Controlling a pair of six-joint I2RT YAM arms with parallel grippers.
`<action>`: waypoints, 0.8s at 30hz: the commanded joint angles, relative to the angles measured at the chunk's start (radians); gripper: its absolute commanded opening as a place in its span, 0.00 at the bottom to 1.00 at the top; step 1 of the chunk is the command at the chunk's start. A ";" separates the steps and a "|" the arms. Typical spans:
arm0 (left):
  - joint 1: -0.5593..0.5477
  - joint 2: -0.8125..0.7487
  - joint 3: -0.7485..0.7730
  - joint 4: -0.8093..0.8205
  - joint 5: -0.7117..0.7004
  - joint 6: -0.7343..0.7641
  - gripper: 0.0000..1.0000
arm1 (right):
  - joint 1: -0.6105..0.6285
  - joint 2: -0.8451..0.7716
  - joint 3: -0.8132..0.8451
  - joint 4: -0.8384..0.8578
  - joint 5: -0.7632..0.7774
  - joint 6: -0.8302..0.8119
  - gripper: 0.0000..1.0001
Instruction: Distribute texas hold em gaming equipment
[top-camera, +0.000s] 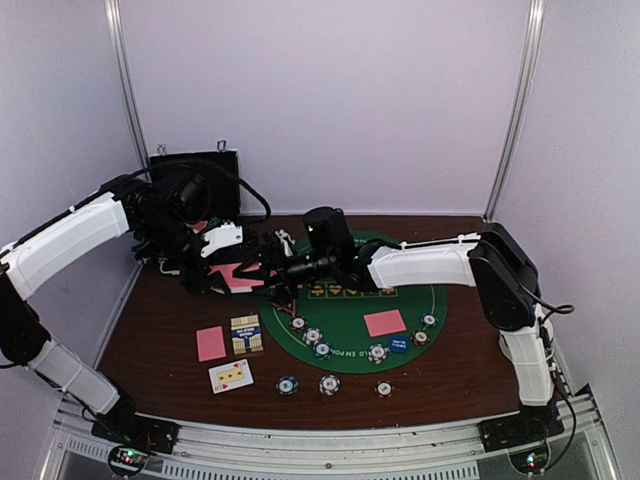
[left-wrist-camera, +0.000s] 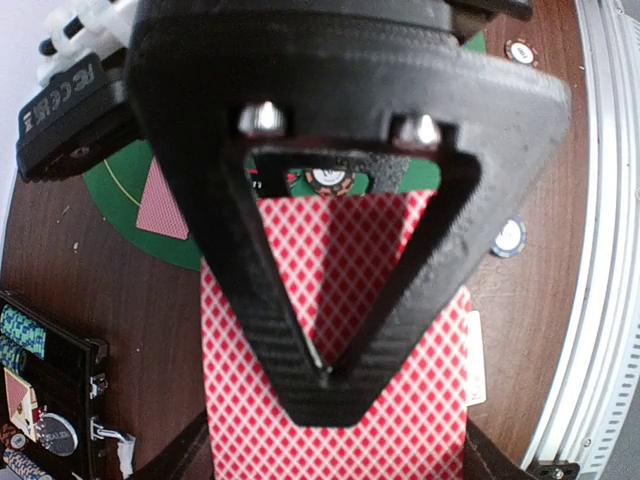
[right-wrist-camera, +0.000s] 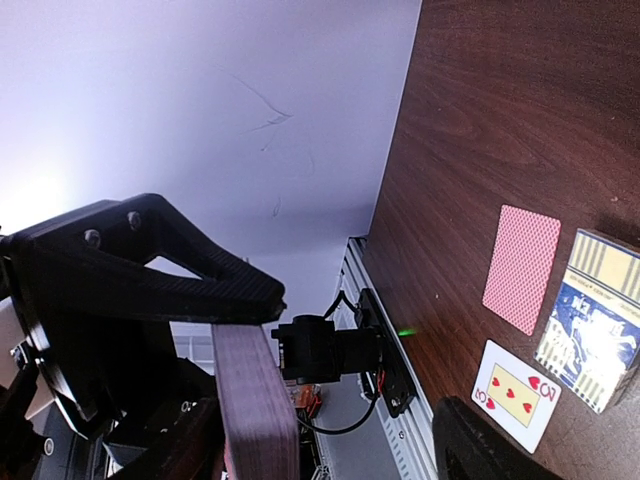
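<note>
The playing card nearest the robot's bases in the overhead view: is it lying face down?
No, that playing card lies face up, its white face with red pips showing.

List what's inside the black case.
Teal chips, a triangle marker and a dark disc show in the case; the left arm hides the rest from above.

White-shelled arms (top-camera: 70, 235) with black joints; left hand (left-wrist-camera: 330, 390) black, ribbed, two silver screws (left-wrist-camera: 262, 120).
</note>
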 joint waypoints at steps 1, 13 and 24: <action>0.002 -0.021 0.026 0.034 0.027 -0.005 0.00 | -0.027 -0.049 -0.064 -0.054 0.010 -0.033 0.71; 0.002 -0.019 0.023 0.034 0.022 -0.007 0.00 | -0.031 -0.145 -0.080 -0.029 -0.022 -0.023 0.66; 0.002 -0.022 0.018 0.034 0.015 -0.006 0.00 | -0.031 -0.187 -0.104 -0.053 -0.033 -0.025 0.40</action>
